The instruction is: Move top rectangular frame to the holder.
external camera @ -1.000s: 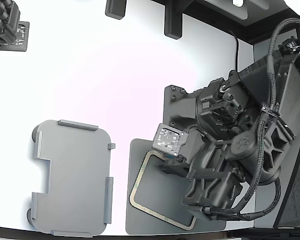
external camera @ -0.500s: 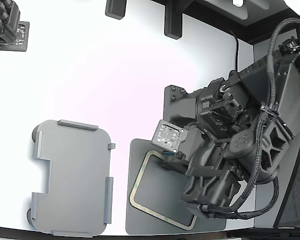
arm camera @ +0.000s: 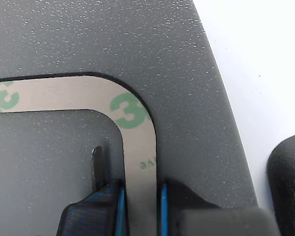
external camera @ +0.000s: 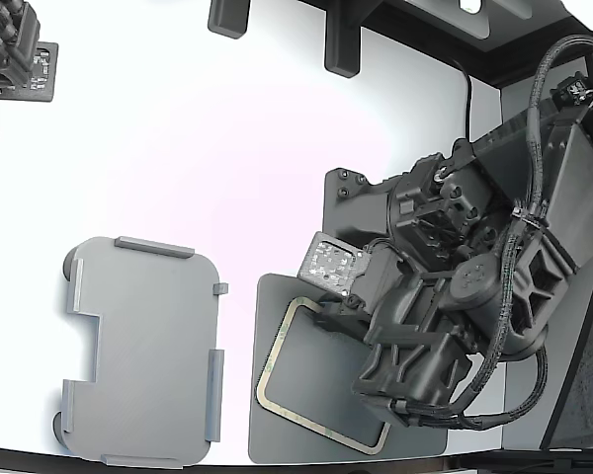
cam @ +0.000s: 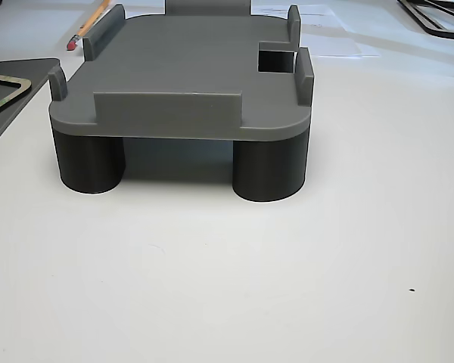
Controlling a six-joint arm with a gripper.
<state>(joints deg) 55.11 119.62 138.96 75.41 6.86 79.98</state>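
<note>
White table (external camera: 227, 148); hand (arm camera: 140, 196) low, straddling frame (arm camera: 137, 147).

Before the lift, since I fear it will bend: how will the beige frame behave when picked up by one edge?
The frame looks paper-thin with an open middle, so it will probably sag. Likely very light. The pincer straddles one narrow strip, so the far side may droop or cling to the dark mat.

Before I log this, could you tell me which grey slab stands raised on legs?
The light grey plastic holder with raised edge tabs stands on dark cylindrical legs; the darker grey mat lies flat beneath the beige frame.
</note>
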